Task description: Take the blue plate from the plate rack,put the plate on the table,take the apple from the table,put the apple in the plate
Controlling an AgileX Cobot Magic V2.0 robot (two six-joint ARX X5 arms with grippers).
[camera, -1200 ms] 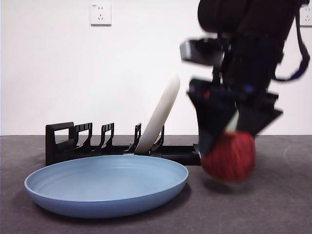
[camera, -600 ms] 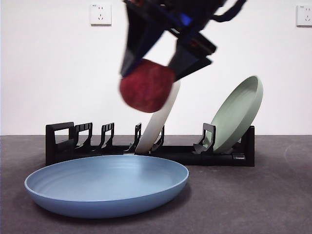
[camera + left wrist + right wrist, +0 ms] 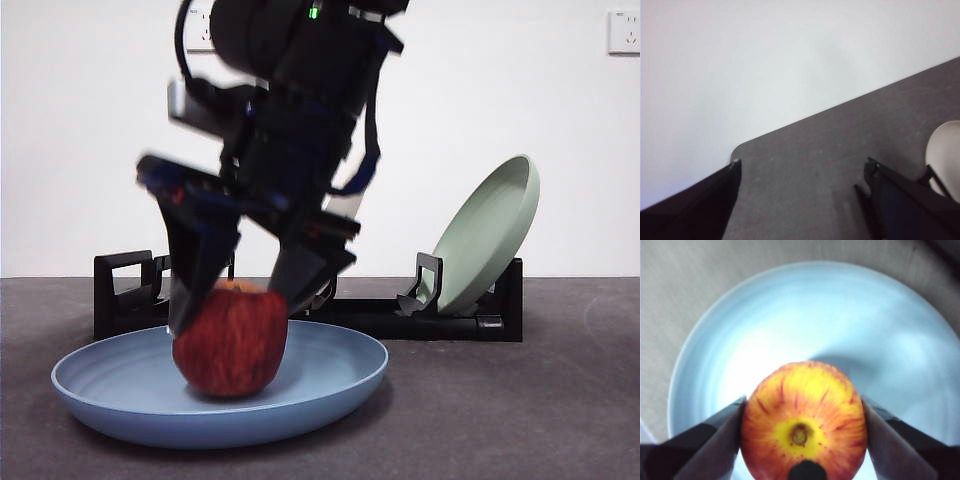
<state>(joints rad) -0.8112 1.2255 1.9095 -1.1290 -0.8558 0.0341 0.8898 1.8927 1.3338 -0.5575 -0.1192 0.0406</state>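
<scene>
The red apple (image 3: 230,342) sits low inside the blue plate (image 3: 340,385), which lies flat on the table (image 3: 520,420) in front of the plate rack (image 3: 120,290). My right gripper (image 3: 235,312) comes down from above and is shut on the apple, one jaw pressed to each side. In the right wrist view the apple (image 3: 804,432), with its yellow top and stem, fills the space between the jaws of the right gripper (image 3: 803,406) over the middle of the plate (image 3: 840,330). My left gripper (image 3: 800,170) is open and holds nothing, off above bare table (image 3: 815,165).
A sage-green plate (image 3: 485,235) leans in the right end of the rack. The rim of a cream-white plate (image 3: 942,145) shows beside the right jaw. The big dark arm covers the middle of the rack. Wall sockets are on the white wall behind.
The right gripper carried the apple from low on the right, up and leftward over the rack, then down into the blue plate. The plate stayed put.
</scene>
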